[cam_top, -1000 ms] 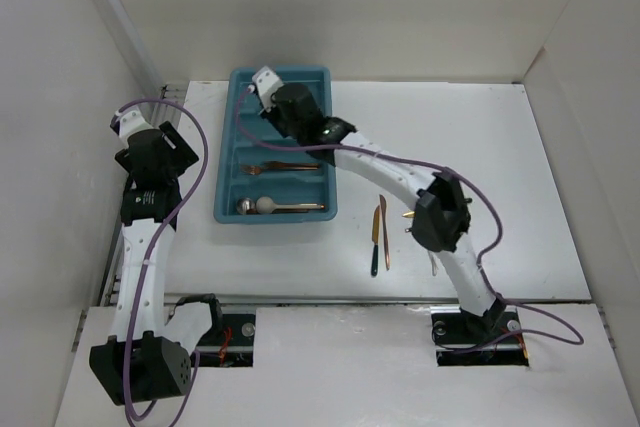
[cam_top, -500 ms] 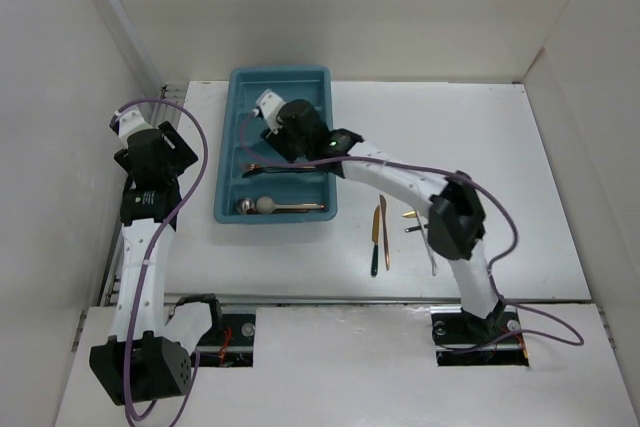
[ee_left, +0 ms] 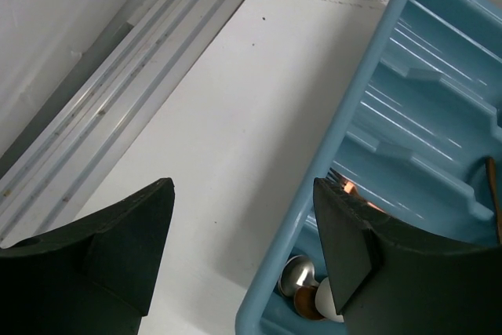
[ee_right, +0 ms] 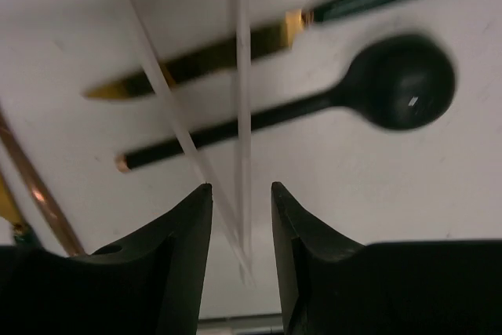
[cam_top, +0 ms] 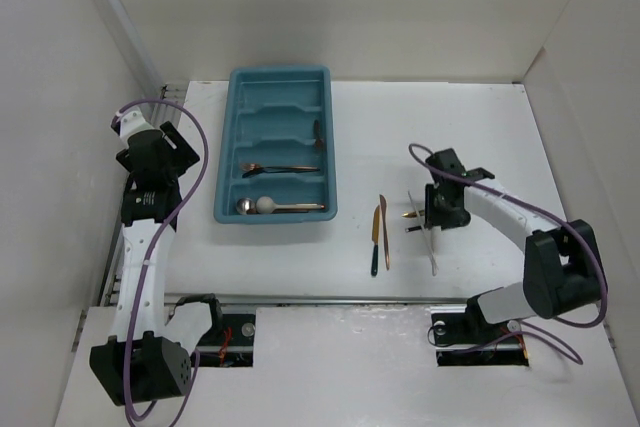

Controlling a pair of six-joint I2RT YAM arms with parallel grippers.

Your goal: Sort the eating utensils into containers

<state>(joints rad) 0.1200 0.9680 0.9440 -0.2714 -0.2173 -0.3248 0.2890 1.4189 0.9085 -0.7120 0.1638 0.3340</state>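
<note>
The left gripper (ee_left: 243,194) is being held over bare table (cam_top: 500,137) just beside the left wall of the teal tray (cam_top: 280,72). Its fingers are being kept wide apart with nothing between them.

The right gripper (ee_right: 241,202) is being held low over the loose cutlery lying on the table to the right of the tray. Its fingers are being kept a narrow gap apart. Two thin white sticks (ee_right: 243,100) are crossed there, and their near ends are being framed by that gap. They are thinner than the gap and are not being pinched. Beyond the sticks, a gold-bladed knife (ee_right: 220,52) and a black spoon (ee_right: 392,92) are lying side by side on the table. Nearer the tray, a second knife (cam_top: 375,242) and a copper knife (cam_top: 385,232) are lying alongside each other.

Inside the tray, a copper fork (cam_top: 275,168) is lying in the third compartment from the far end. Spoons (cam_top: 255,206) are lying in the nearest compartment. A dark utensil (cam_top: 318,132) is lying near the tray's right end, too small for its kind to be told.
</note>
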